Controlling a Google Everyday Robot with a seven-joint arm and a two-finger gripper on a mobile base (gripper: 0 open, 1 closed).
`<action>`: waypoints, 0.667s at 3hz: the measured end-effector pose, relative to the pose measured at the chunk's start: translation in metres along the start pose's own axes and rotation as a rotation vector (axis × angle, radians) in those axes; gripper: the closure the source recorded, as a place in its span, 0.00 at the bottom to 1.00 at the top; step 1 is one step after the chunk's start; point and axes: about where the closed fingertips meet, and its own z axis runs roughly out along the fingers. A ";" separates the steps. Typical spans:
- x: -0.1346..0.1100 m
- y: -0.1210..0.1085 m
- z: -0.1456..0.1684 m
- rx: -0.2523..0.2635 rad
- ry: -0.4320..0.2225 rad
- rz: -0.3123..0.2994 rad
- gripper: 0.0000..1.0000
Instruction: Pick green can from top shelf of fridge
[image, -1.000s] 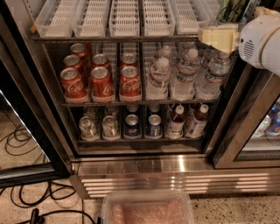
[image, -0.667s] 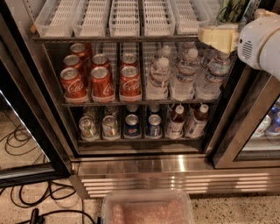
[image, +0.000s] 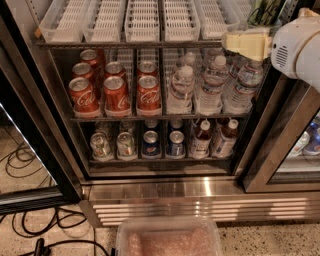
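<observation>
Sitting at 1 o'clock, the green can (image: 264, 12) shows only as a dark greenish shape at the right end of the top shelf (image: 125, 44), beside the white slotted trays (image: 142, 20). Gripper (image: 246, 43) hangs just below it at the shelf edge, cream tip pointing toward 9 o'clock; open or closed, cannot tell. Red cola cans (image: 117, 95) and water bottles (image: 210, 85) fill the next shelf of the fridge (image: 165, 190); clear bin (image: 167, 240) at 6 o'clock.
</observation>
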 end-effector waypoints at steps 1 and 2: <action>0.000 0.001 0.005 0.019 -0.020 0.025 0.18; -0.003 0.001 0.016 0.049 -0.060 0.049 0.19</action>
